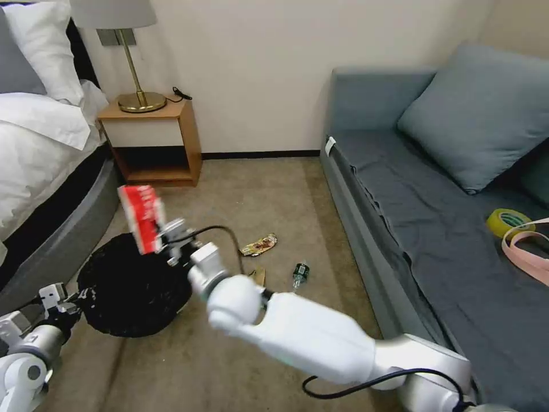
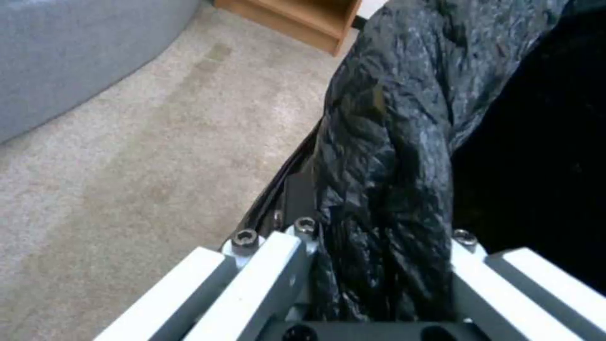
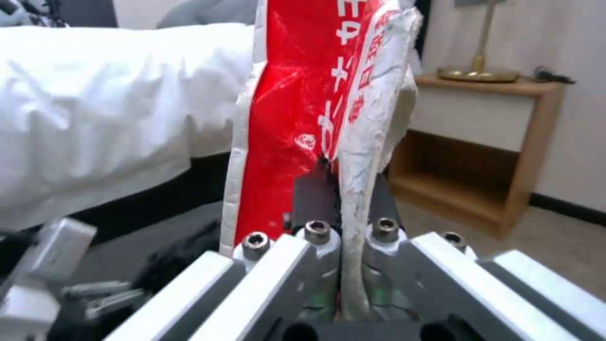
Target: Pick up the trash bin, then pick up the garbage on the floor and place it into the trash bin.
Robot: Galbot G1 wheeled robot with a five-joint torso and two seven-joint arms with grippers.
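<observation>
While the left claw [image 2: 378,265] pinches the trash bin [image 1: 128,286] rim — body hidden — the right claw [image 3: 344,246] clamps the carton [image 3: 303,109]

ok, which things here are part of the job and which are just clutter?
Job: trash bin held by left gripper; red-and-white carton in right gripper; snack wrapper; small bottle; brown paper.
Clutter: tape roll; pink strap; lamp.

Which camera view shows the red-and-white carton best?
The right wrist view: the carton stands close up, pinched in the right gripper. The head view shows it smaller, above the trash bin. The left wrist view shows the bin's bag.
</observation>
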